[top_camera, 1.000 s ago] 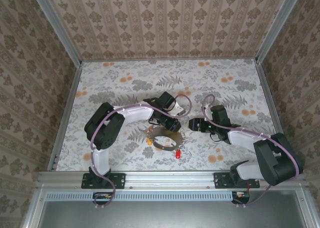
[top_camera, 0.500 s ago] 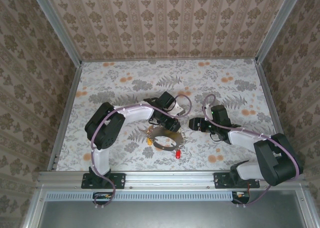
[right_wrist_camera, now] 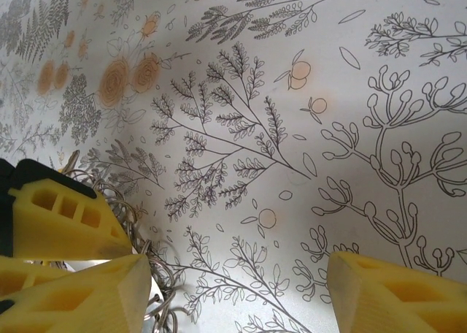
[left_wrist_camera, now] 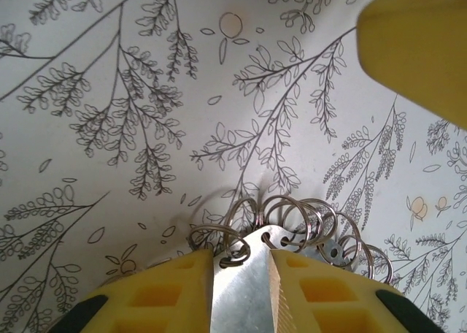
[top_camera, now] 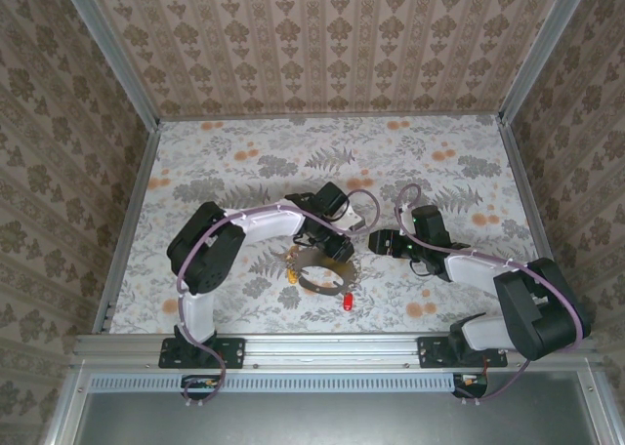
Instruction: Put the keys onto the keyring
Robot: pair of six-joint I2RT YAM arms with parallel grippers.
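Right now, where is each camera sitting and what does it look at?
Top external: above, behind the bases, looking down at the table; both arms show.
Left wrist: looks along left gripper, pinching the keyring.
Right wrist: low, looks across the table past open right gripper.
Shared: both wrist views see the keyring's wire rings.

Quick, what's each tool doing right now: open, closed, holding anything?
Left tool: closed on the keyring, gripping its metal plate.
Right tool: open, holding nothing.

Bright, even diffuse light w/ faint soft shadows; wrist-cam foreground slightly blurry.
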